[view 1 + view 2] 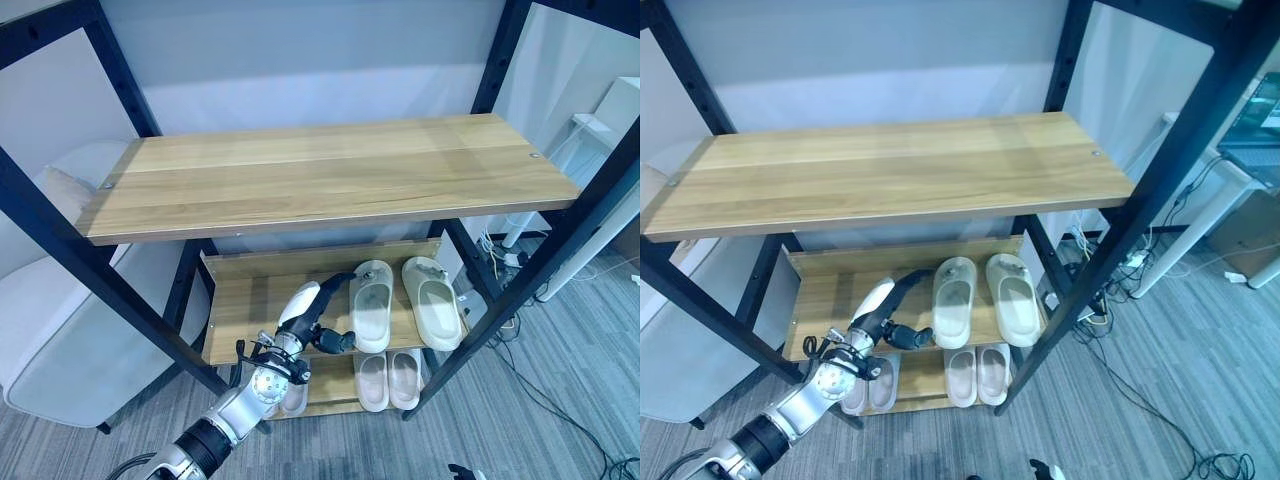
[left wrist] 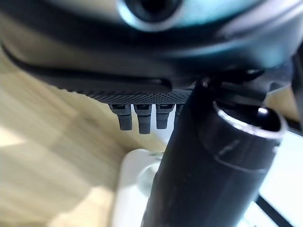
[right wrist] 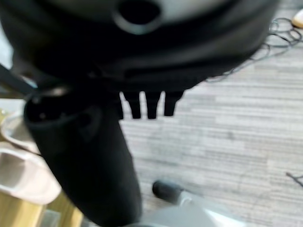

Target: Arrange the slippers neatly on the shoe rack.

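On the middle shelf [image 1: 240,300] of the shoe rack [image 1: 330,170], two pale slippers [image 1: 372,303] lie side by side. The left hand [image 1: 312,322] reaches in just beside the nearer one, fingers [image 2: 139,120] straight, holding nothing. More slippers sit on the bottom shelf [image 1: 330,385]. The right hand [image 3: 142,71] hangs over grey floor [image 3: 236,142], fingers relaxed and empty.

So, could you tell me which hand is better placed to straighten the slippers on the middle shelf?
Left. The left hand is already over the middle shelf, its open fingers just beside the near pale slipper. The right hand hangs over the floor by the rack's lower corner.
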Controlling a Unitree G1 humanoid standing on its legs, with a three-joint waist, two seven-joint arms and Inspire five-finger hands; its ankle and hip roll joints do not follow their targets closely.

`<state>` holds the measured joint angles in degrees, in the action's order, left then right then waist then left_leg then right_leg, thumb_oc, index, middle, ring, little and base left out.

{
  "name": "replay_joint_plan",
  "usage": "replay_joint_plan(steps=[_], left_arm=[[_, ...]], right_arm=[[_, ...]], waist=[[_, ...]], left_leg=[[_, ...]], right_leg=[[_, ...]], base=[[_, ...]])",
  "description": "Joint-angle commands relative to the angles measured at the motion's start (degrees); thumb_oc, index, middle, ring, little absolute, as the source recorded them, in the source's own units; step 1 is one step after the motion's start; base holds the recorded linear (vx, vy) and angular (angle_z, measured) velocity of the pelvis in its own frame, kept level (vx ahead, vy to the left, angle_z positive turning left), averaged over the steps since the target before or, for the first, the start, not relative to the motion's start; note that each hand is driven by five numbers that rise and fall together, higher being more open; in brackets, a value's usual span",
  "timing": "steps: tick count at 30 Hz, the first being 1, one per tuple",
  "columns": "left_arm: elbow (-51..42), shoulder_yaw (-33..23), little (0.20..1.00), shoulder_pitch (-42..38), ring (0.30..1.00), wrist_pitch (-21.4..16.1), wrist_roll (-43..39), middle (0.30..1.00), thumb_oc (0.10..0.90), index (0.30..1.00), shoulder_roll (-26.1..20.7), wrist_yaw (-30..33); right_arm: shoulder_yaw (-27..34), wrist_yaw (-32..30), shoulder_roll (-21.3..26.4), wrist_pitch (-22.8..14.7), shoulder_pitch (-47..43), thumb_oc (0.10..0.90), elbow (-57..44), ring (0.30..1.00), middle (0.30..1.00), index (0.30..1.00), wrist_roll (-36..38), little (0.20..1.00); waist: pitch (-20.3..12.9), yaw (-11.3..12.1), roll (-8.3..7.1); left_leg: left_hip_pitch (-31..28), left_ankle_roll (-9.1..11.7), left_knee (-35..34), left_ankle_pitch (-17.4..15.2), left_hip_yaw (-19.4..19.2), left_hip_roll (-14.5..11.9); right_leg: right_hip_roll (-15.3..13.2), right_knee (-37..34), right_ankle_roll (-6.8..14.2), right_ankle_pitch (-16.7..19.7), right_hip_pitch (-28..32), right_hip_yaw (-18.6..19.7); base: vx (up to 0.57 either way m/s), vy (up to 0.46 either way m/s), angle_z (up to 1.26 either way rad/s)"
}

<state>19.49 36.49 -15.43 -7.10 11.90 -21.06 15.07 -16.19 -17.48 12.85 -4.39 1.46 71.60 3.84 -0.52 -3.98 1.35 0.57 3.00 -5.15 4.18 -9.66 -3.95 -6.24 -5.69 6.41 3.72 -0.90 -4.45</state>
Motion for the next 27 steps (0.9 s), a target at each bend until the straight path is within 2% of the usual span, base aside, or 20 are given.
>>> replay_joint_plan(steps=[1, 15, 27], left_arm=[[1.24, -2.58, 0.900, -5.69, 0.900, -3.52, 5.52, 0.900, 0.800, 0.900, 1.08, 1.85], [7.36, 2.75, 0.900, -4.27, 0.900, -3.66, 7.70, 0.900, 0.800, 0.900, 4.48, 0.35], [8.12, 6.50, 0.900, -3.17, 0.900, -4.47, 1.00, 0.900, 0.800, 0.900, 8.46, -2.41]], right_arm=[[0.11, 0.26, -0.49, -0.94, -0.39, 0.800, 2.59, 0.900, 0.900, 0.900, 1.42, 0.900], [-0.87, -0.73, -0.62, -1.61, -0.74, 0.800, 2.43, 0.900, 0.900, 0.900, 1.34, 0.900], [-1.87, -1.12, -0.76, -1.96, -0.41, 0.800, 1.12, 0.900, 0.900, 0.900, 1.60, 0.900]], waist=[[-2.37, 0.80, -2.50], [-1.85, 0.39, -2.65], [-1.37, -0.20, -2.44]], left_leg=[[0.10, 0.62, 0.15, -4.83, 3.26, 1.95], [-0.04, 0.49, 0.15, -5.06, 3.15, 1.70], [-0.02, 0.40, 0.15, -5.13, 2.96, 1.76]], right_leg=[[0.48, 0.69, 2.78, -0.95, -1.95, -2.03], [0.78, 0.69, 2.63, -1.07, -2.05, -1.65], [0.74, 0.69, 2.64, -0.93, -2.25, -1.52]], base=[[0.00, 0.000, 0.00], [0.00, 0.000, 0.00], [0.00, 0.000, 0.00]])
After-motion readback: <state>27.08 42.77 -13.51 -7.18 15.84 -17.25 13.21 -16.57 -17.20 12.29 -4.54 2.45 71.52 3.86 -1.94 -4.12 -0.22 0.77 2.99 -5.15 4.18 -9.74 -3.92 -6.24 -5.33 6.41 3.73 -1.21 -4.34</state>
